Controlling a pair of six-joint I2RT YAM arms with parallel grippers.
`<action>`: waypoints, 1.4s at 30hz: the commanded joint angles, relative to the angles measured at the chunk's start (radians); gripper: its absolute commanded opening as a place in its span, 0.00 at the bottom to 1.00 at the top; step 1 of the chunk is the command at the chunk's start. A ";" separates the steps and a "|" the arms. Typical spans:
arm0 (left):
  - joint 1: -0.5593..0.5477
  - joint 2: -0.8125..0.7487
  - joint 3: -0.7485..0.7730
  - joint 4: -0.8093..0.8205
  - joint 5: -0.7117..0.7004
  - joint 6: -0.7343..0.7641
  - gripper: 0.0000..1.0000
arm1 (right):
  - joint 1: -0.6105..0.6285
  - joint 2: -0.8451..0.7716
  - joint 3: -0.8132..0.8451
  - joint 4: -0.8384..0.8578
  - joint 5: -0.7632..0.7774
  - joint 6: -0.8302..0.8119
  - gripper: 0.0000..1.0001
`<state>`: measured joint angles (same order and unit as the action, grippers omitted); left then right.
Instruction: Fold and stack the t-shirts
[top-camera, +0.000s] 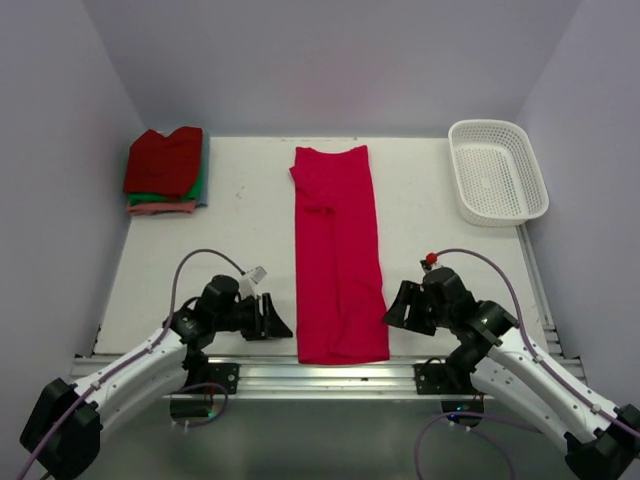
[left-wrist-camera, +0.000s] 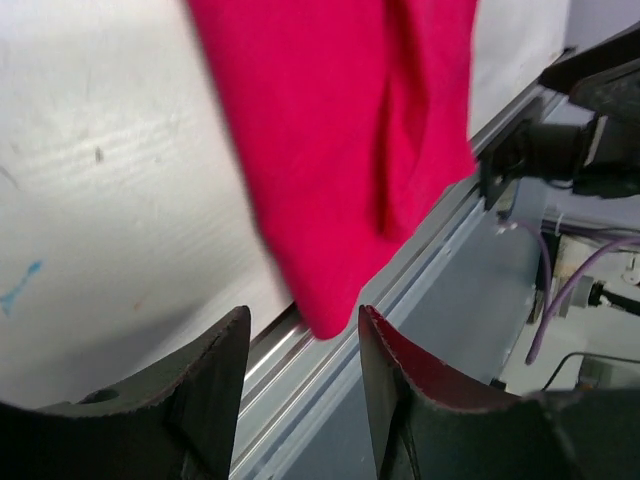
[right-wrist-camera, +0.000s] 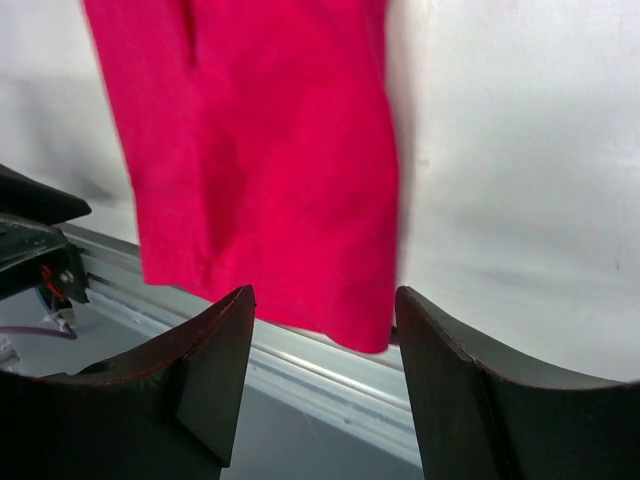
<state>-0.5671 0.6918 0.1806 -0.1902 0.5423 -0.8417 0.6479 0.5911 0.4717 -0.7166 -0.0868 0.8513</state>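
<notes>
A bright crimson-pink t-shirt lies folded into a long narrow strip down the middle of the table, its near end over the front rail. A stack of folded t-shirts, dark red over green over salmon pink, sits at the far left. My left gripper is open and empty, just left of the strip's near corner. My right gripper is open and empty, just right of the strip's other near corner.
A white plastic lattice basket stands at the far right corner. The metal front rail runs along the table's near edge. Grey walls close in the left, back and right sides.
</notes>
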 joint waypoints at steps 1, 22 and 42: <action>-0.066 0.064 -0.030 0.003 -0.013 -0.080 0.52 | 0.006 0.038 -0.037 -0.090 -0.080 0.083 0.62; -0.336 0.422 -0.072 0.322 -0.137 -0.218 0.50 | 0.007 0.142 -0.246 0.072 -0.248 0.204 0.43; -0.476 0.296 0.046 0.269 -0.231 -0.244 0.00 | 0.007 0.039 -0.075 -0.052 -0.216 0.135 0.00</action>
<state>-0.9977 1.0519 0.1520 0.1795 0.3565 -1.0855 0.6498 0.6662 0.2867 -0.7074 -0.3172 1.0233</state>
